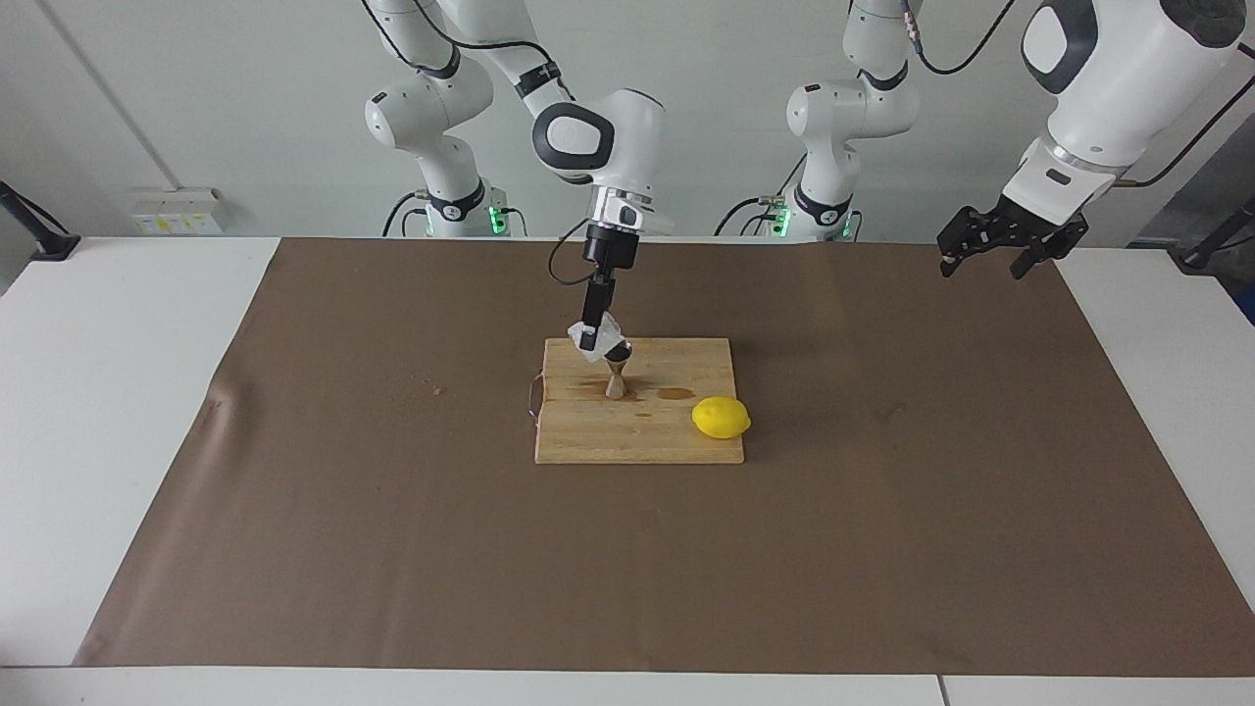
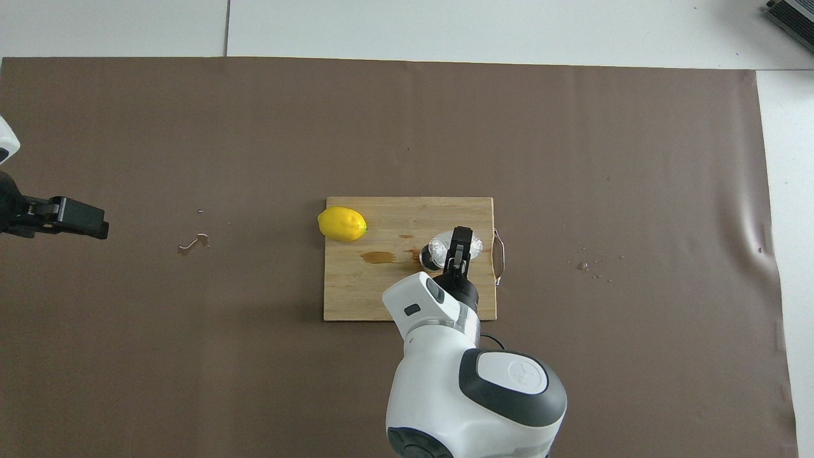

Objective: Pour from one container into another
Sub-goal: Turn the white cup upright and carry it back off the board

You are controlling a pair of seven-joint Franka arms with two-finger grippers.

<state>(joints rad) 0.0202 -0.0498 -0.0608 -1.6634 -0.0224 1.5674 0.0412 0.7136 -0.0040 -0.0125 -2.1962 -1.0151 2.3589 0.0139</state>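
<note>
My right gripper [image 1: 591, 338] is shut on the small clear-whitish faceted cup [image 1: 600, 347] and holds it tilted over the steel jigger [image 1: 617, 378]. The jigger stands upright on the wooden cutting board [image 1: 637, 431]. The cup's mouth points down at the jigger's open top. In the overhead view the cup [image 2: 439, 247] shows under the right gripper [image 2: 459, 245], and the jigger [image 2: 425, 255] is mostly covered by it. My left gripper [image 1: 1010, 240] waits raised over the left arm's end of the mat; it also shows in the overhead view [image 2: 79, 219].
A yellow lemon [image 1: 721, 417] lies on the board's corner toward the left arm's end [image 2: 342, 223]. Brown liquid stains [image 1: 675, 394] sit on the board beside the jigger. A metal handle [image 2: 499, 256] sticks out of the board's edge. A brown mat [image 1: 392, 490] covers the table.
</note>
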